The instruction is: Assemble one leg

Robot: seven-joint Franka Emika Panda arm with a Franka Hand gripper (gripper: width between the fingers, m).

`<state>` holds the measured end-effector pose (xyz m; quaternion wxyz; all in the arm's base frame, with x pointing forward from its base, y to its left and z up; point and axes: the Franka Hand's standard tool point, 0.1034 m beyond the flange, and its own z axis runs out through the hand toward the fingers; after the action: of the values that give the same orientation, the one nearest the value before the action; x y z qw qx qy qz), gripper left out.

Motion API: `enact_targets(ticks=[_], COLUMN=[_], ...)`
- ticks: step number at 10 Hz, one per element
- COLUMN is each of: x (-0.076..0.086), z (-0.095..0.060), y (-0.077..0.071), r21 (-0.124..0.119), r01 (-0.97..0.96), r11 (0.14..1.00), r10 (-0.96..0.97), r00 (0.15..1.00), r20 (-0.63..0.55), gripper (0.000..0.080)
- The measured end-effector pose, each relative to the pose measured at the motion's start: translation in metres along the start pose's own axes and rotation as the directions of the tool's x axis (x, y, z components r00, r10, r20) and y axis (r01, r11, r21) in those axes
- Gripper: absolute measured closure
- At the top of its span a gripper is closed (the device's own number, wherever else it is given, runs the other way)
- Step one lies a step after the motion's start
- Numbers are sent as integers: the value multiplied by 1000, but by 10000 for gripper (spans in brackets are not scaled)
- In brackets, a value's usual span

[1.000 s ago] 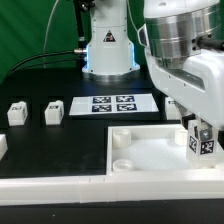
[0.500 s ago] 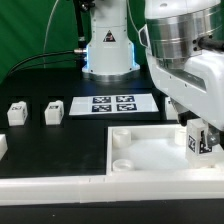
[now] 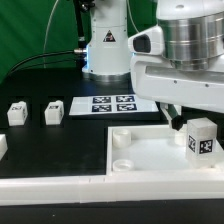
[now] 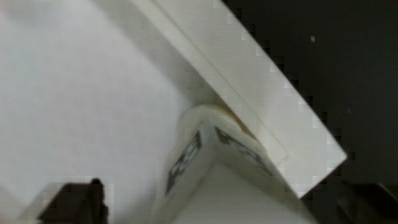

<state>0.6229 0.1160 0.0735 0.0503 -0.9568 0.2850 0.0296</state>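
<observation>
One leg (image 3: 201,138), a small white post with a black-and-white tag, stands upright in the near corner socket of the large white tray-like piece (image 3: 150,165) at the exterior view's right. My gripper (image 3: 188,113) hangs just above it, open, and does not hold it. In the wrist view the leg (image 4: 217,160) lies between the spread dark fingertips (image 4: 71,200) of my gripper (image 4: 222,208), against the tray's raised rim (image 4: 267,90).
Two more legs (image 3: 16,113) (image 3: 53,112) stand on the black table at the exterior view's left, and a third (image 3: 2,146) shows at the left edge. The marker board (image 3: 113,104) lies behind the tray. The arm's base (image 3: 108,50) is at the back.
My gripper has let go of the leg. The leg stays standing in the tray's corner.
</observation>
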Motion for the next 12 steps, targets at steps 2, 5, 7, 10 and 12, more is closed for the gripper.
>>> enact_targets(ticks=[2, 5, 7, 10, 12], x=[-1, 3, 4, 3, 3], z=[2, 1, 1, 1, 1], y=[1, 3, 4, 4, 4], r21=[-17, -23, -19, -19, -19], r01=[231, 509, 633, 620, 620], r11=[973, 861, 774, 784, 784], r10=[-231, -508, -633, -620, -620], r00=[973, 861, 774, 784, 784], r20=[7, 25, 28, 28, 28], gripper=[150, 150, 150, 154, 406])
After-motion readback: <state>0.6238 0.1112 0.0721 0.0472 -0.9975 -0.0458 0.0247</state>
